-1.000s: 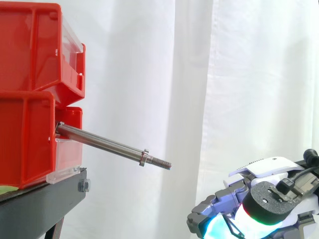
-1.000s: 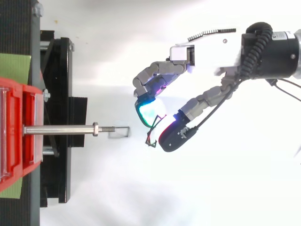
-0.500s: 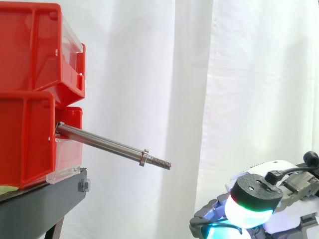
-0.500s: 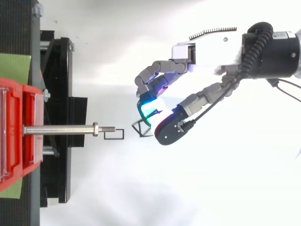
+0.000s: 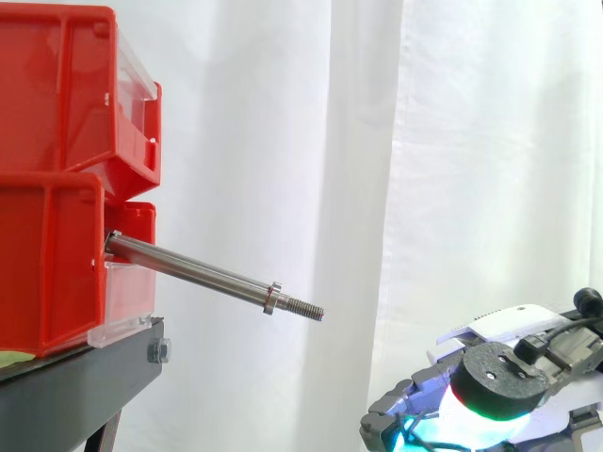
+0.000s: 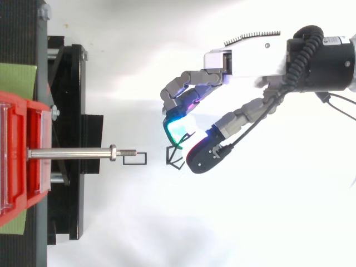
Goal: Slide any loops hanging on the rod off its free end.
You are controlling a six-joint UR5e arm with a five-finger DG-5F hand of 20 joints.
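Two loops are off the rod (image 6: 72, 152), which slopes down from the red bins (image 5: 57, 179), free end toward the hand (image 6: 245, 58). The near loop (image 6: 136, 164) lies just past that end; the far loop (image 6: 168, 157) is farther out, at the hand, and whether the hand grips it cannot be determined.

I get bright, even light in both views. The curtain (image 5: 471, 141) shows only soft grey shading in its folds. From above, the white ground (image 6: 278, 194) around the robot hand (image 6: 250, 55) is washed out by glare, and the rod (image 6: 72, 152) carries a bright highlight along its length.
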